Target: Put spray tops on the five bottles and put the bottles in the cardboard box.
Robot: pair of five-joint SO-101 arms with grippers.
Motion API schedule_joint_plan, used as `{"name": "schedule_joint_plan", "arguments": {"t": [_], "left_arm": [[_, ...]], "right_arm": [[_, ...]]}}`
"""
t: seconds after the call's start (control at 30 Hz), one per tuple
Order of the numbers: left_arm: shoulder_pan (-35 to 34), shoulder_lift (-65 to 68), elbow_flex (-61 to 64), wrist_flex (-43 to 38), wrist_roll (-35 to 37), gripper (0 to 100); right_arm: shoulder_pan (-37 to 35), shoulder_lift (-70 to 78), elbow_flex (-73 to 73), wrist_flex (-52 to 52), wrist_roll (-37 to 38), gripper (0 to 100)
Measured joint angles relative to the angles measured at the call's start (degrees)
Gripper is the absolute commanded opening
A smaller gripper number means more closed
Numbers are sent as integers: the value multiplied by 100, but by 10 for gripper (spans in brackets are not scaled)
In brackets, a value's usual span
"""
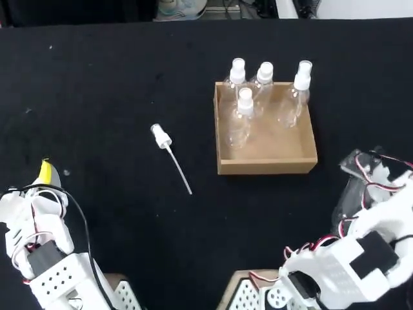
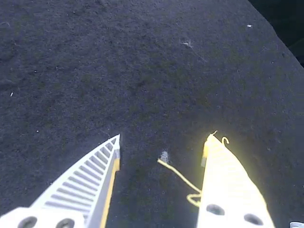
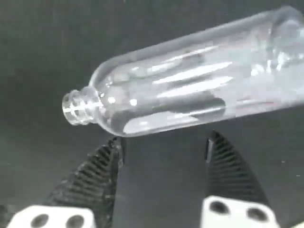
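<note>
The black table [image 1: 97, 84] bears a cardboard box [image 1: 266, 166] right of centre, a loose spray top [image 1: 162, 139] near its middle, and an uncapped bottle [image 3: 190, 90] lying near the right edge.

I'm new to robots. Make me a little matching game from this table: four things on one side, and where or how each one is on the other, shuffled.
Things
1. spray top
2. capless bottle
3. capped bottles
4. left gripper

Places or states
A. in the box
B. open over bare table
C. lying on its side before the right gripper
D. lying loose beside the box

Pairs: 1-D, 2-C, 3-A, 4-B
</note>
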Motion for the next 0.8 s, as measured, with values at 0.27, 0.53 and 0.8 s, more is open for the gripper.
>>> {"name": "schedule_joint_plan", "arguments": {"t": [0.27, 0.53, 0.8], "left_arm": [[0, 0, 0, 0, 0, 270], [0, 0, 0, 0, 0, 270], [0, 0, 0, 0, 0, 270]], "right_arm": [[-668, 0, 0, 167, -3903, 230], [-756, 0, -677, 879, -5169, 232], [-756, 0, -1916, 1705, -3033, 234]]}}
